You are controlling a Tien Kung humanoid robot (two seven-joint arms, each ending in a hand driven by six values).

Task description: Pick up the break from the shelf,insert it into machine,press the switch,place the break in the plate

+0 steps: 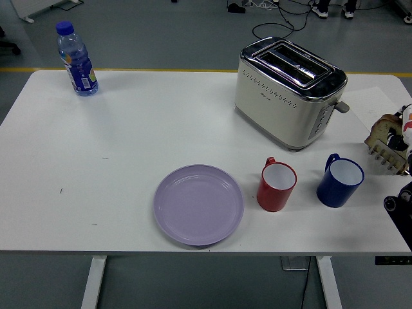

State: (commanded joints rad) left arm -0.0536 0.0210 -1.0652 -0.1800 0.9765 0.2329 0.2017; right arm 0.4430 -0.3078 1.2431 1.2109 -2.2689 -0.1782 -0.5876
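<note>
A brown bread slice [384,127] shows at the far right edge, tilted above the prongs of a small metal rack [387,157]. My right hand [406,127], white and red and mostly cut off by the picture's edge, holds the slice from the right. Left of it stands the cream and chrome toaster [283,96], both top slots empty, its lever [342,107] facing the hand. The lilac plate [198,204] lies empty near the front edge. My left hand is out of view.
A red mug [277,186] and a blue mug [339,182] stand between the plate and the rack, in front of the toaster. A blue water bottle [77,60] stands at the far left corner. A black part of my arm [399,207] sits at the lower right.
</note>
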